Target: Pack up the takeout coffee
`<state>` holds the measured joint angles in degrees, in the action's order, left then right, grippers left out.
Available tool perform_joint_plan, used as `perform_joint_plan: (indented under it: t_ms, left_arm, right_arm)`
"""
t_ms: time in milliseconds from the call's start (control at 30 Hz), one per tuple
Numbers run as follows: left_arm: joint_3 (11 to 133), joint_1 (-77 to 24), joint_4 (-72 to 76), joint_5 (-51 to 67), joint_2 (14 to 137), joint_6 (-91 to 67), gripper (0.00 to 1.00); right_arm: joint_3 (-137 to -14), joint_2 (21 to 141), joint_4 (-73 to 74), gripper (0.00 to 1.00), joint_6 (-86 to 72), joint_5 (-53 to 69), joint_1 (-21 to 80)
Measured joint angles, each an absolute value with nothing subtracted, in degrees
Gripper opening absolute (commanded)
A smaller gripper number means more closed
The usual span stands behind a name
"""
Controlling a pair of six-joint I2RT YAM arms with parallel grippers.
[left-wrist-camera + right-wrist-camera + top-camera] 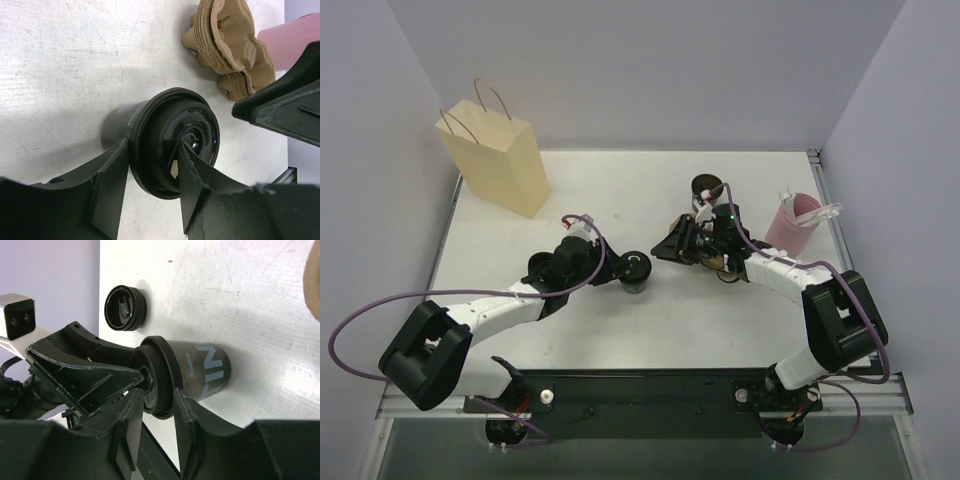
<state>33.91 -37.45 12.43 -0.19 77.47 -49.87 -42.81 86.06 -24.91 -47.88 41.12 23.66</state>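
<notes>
A black coffee cup (638, 272) with a black lid stands upright at mid-table. My left gripper (623, 268) is shut on its lid (170, 135): one finger presses the rim's outer side and the other sits on the lid's top, near the sip hole. The right wrist view shows the same cup (200, 372), with pale lettering on its side. My right gripper (665, 245) hovers just right of the cup. Its fingers stand apart with nothing between them, and the cup lies beyond the tips. A brown pulp cup carrier (715, 258) lies under the right arm. A tan paper bag (500, 160) stands at the back left.
A second dark cup (706, 187) stands behind the carrier. At the right edge sits a pink cup (790, 225) holding white pieces. Another black lid (125, 307) lies on the table beyond the held cup. The carrier (230, 45) is close beside the held cup.
</notes>
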Motion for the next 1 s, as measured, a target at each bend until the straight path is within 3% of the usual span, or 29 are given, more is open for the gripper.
perform_joint_plan:
  t_ms: [667,1000]
  left_arm:
    - [34.4,-37.5,12.1,-0.1,77.9,-49.3,0.5]
    - [34.4,-37.5,12.4,-0.3,78.1,-49.3,0.5]
  right_arm:
    - [-43.7,94.0,-29.5,0.25,-48.0,41.5,25.1]
    - [-42.2,93.8,-32.3,0.29,-49.5,41.5,24.7]
